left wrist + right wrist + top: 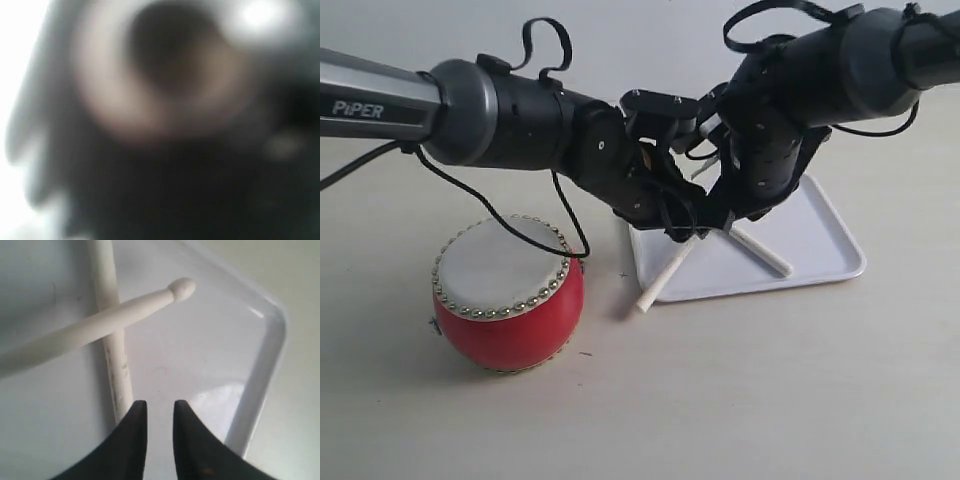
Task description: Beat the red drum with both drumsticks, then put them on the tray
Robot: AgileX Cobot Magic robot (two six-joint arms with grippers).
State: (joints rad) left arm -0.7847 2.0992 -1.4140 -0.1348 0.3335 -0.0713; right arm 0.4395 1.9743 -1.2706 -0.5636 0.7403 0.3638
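The red drum [510, 320] stood on the counter [770, 400], just left of the tray [820, 240] and apart from both claws. The two drumsticks [100, 325] lay crossed on the tray, and one stick [665, 275] stuck out past its rim toward the drum. The right claw [159, 407] hung above the tray with its jaws a little parted, grasping nothing. The left claw [675, 225] was close beside it. Its own view was fully blurred, so its state could not be told.
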